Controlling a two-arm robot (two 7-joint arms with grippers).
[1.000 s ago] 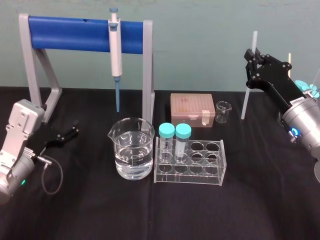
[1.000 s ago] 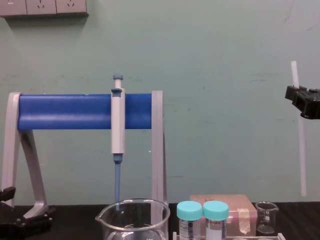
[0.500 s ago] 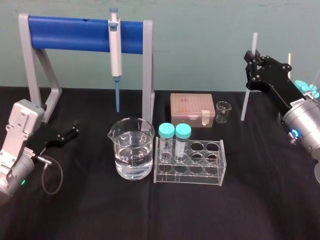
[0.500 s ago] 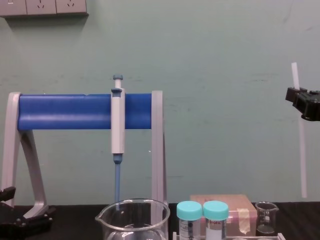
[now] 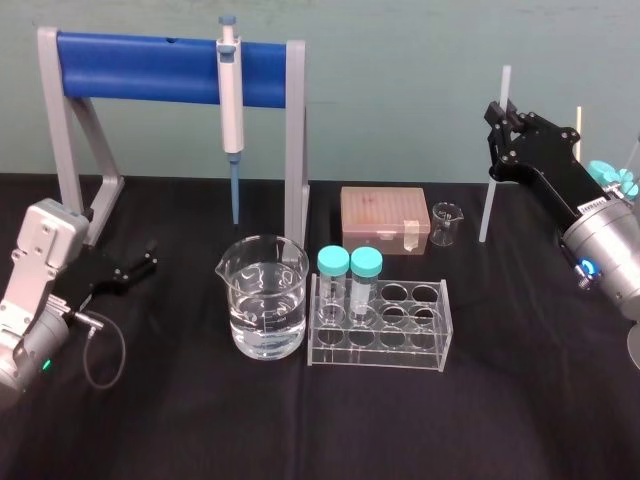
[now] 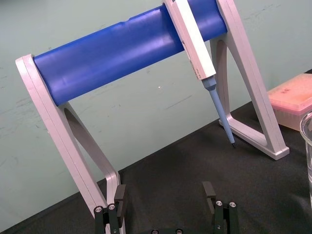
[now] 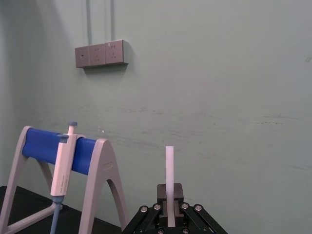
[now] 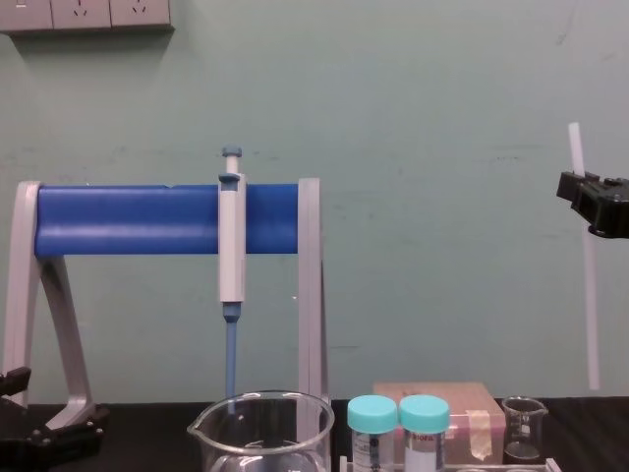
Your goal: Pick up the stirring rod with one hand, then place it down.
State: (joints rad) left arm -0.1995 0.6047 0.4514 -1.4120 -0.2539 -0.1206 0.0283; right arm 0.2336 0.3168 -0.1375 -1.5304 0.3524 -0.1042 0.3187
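Note:
The stirring rod (image 5: 489, 207), thin and translucent white, stands nearly upright at the far right of the table. My right gripper (image 5: 500, 128) is shut on its upper part, with a short length sticking out above the black fingers. In the chest view the stirring rod (image 8: 590, 305) hangs below the right gripper (image 8: 582, 187), its lower end close above the black tabletop. The right wrist view shows the stirring rod (image 7: 169, 175) rising from between the shut right gripper (image 7: 169, 210). My left gripper (image 5: 146, 262) rests open and empty near the table's left side, by the stand's foot.
A grey stand with a blue bar (image 5: 150, 65) holds a pipette (image 5: 231, 95) at the back left. A beaker of water (image 5: 262, 297), a clear tube rack (image 5: 395, 335) with two capped tubes, a pink box (image 5: 383, 215) and a small beaker (image 5: 445, 222) stand mid-table.
The right gripper and the rod have drifted slightly left and a touch lower. The left arm has not moved.

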